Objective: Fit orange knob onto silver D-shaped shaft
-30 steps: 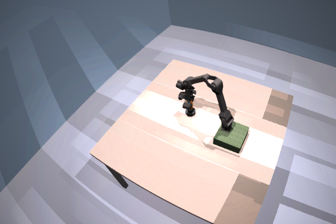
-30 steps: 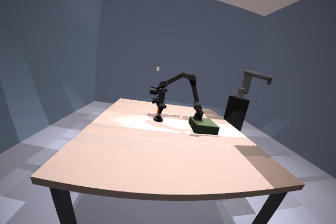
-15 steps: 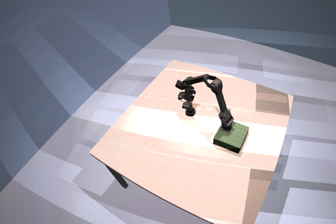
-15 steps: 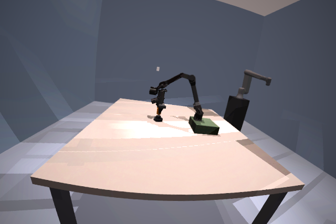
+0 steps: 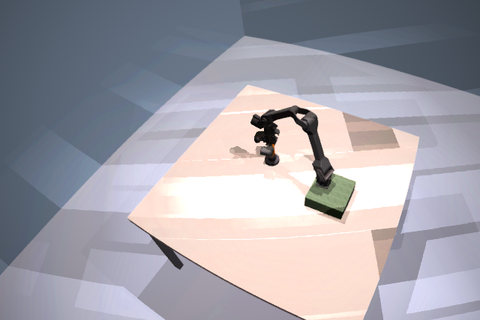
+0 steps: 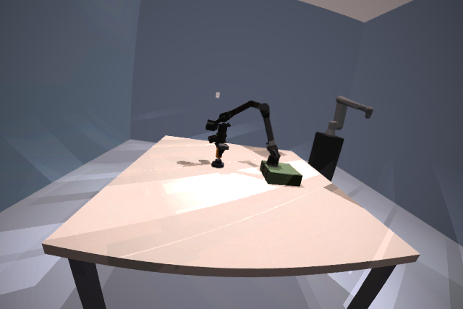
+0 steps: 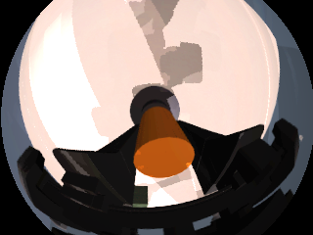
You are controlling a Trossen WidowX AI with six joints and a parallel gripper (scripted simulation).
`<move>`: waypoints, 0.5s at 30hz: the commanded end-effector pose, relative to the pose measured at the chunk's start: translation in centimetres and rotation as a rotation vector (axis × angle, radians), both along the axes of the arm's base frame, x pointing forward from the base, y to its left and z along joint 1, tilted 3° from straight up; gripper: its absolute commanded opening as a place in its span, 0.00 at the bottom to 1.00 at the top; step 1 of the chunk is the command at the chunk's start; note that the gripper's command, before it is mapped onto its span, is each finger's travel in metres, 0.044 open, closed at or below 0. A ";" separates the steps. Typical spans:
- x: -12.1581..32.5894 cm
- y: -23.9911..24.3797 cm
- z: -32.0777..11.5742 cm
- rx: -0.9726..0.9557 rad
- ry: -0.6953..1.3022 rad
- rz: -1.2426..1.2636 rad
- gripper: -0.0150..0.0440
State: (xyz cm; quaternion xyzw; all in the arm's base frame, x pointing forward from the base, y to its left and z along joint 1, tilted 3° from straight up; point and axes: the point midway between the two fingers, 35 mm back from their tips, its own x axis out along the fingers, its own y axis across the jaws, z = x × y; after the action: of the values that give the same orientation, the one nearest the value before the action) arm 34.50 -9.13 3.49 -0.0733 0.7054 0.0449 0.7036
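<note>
The orange knob (image 5: 274, 153) (image 6: 218, 154) (image 7: 163, 159) is upright between the fingers of my gripper (image 5: 271, 149) (image 6: 219, 150) (image 7: 158, 125), which is shut on it. The knob is a tall tapered cylinder; its round top faces the wrist camera. The dark round pedestal (image 5: 271, 161) (image 6: 217, 164) (image 7: 141, 104) stands on the table directly below the knob. The knob's lower end is close above the pedestal's raised middle. The silver shaft and the hole underneath the knob are hidden, so I cannot tell how their flat sides line up or how far the knob is on.
The arm's green base block (image 5: 331, 194) (image 6: 281, 174) stands on the table (image 5: 232, 262) (image 6: 224, 238) to the right of the pedestal. A second grey arm (image 6: 340, 113) on a black stand is beyond the table's right edge. Shadows and bright bands cross the table top.
</note>
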 end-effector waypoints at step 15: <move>-0.3 0.1 0.5 -0.002 0.009 0.212 0.25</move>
State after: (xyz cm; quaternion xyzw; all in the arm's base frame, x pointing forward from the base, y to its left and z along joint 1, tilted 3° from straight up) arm 34.14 -9.04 3.75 -0.1384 0.7001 0.1121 0.6915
